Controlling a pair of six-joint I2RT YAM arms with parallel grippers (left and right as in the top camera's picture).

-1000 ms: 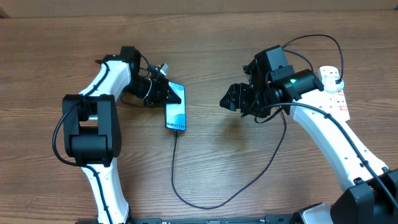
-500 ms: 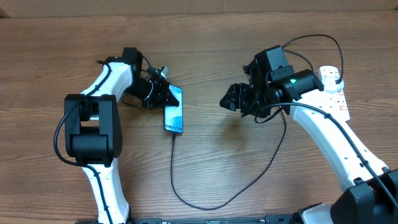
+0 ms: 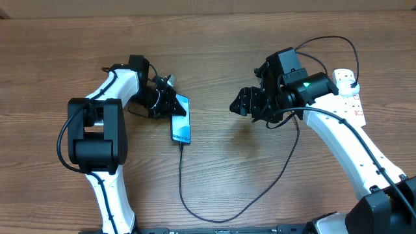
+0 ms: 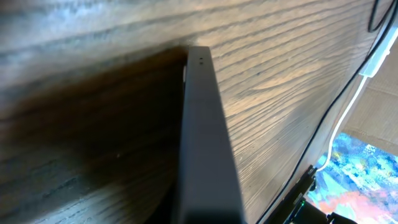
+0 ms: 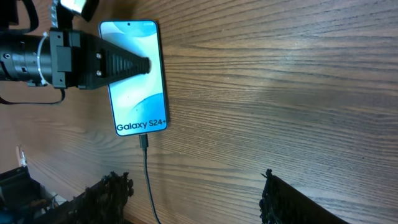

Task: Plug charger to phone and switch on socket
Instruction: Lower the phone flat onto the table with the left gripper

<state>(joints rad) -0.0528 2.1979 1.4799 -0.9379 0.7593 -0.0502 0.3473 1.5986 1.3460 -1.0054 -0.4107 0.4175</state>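
You are looking at two arms wearing glossy white shells, with black joints breaking up the white. The left arm (image 3: pixel 112 83) is carrying a boxy black motor housing (image 3: pixel 94 140) low down, and a thin black cable (image 3: pixel 60 140) is looping out beside it. The right arm (image 3: pixel 338 133) is showing the same white tubing, and a small green light (image 3: pixel 305 84) is glowing on its black wrist. The right gripper (image 5: pixel 199 196) is showing black fingers (image 5: pixel 106 193) with ragged, toothed edges. The left gripper (image 5: pixel 146 64) is tapering into a ribbed black wedge.
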